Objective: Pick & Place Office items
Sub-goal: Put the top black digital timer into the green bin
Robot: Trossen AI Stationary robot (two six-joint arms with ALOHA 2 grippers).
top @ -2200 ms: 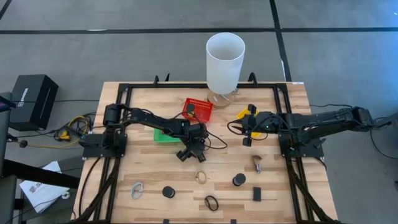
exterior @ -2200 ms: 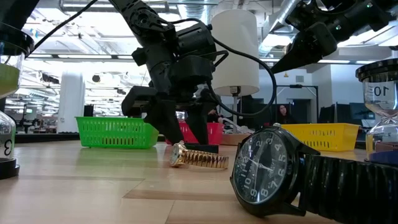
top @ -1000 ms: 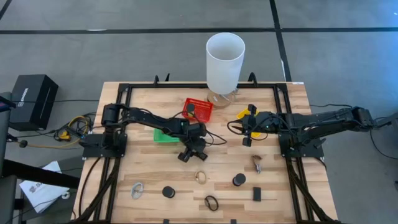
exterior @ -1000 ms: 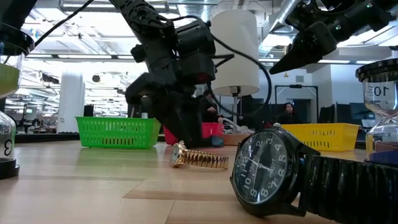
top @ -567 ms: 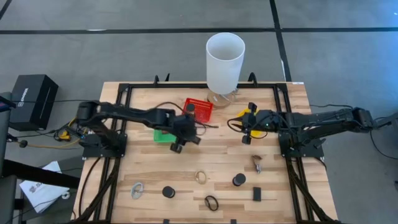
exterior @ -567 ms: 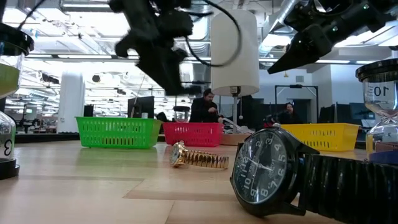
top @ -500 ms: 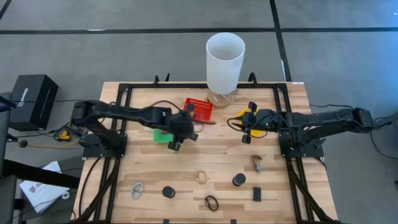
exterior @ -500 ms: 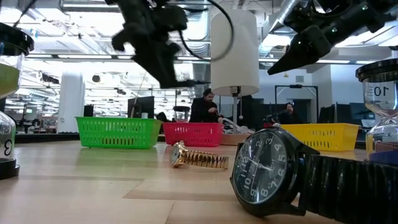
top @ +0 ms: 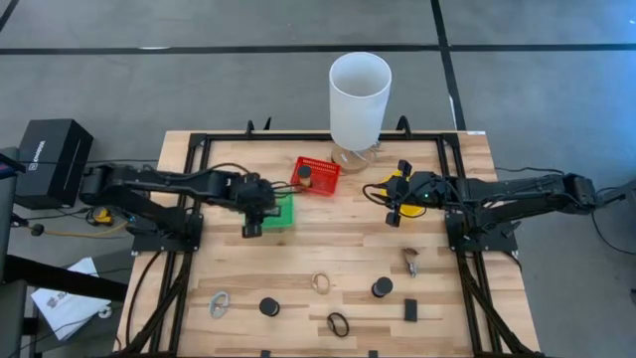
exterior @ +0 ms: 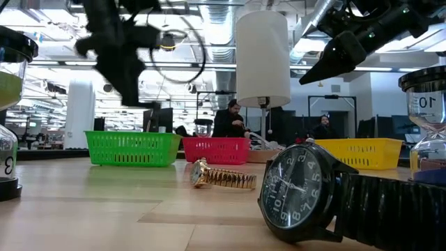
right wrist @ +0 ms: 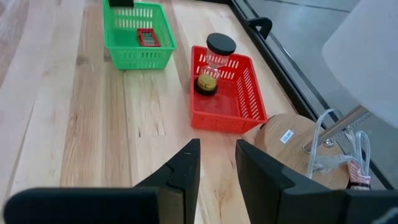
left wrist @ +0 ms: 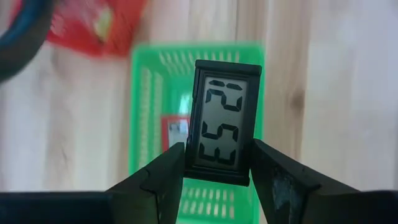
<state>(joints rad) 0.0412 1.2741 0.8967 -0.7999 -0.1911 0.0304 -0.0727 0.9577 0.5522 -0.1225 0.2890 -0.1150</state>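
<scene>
My left gripper (top: 251, 221) is shut on a small black digital clock (left wrist: 224, 130) and hangs above the near-left part of the green basket (top: 283, 211). A small red rectangular piece (left wrist: 177, 134) lies on that basket's floor. My right gripper (top: 394, 206) hovers by the yellow basket (top: 396, 183), its fingers a narrow gap apart and empty. On the near half of the table lie a silvery clip (top: 219, 301), two black-capped hourglasses (top: 268, 307), a gold watch (top: 320, 282), a black watch (top: 338, 323) and a black block (top: 410, 310). My left gripper pinches the clock's two long side edges (left wrist: 188, 163) between its two fingers (left wrist: 158, 180), near the end closest to the wrist. The fingers point down from above and lie along the clock. The clock is lifted clear above the green basket, its display facing the wrist camera.
The red basket (top: 316, 175) holds an hourglass (right wrist: 214, 59) and stands just right of the green one. A tall white cylinder (top: 358, 99) on a wooden base (right wrist: 289, 137) stands at the far edge. A small dark item (top: 411, 264) lies right of centre.
My left gripper has risen from low over the table's middle and gone toward the left and far edges with the clock, lifted clear, to above the green basket.
</scene>
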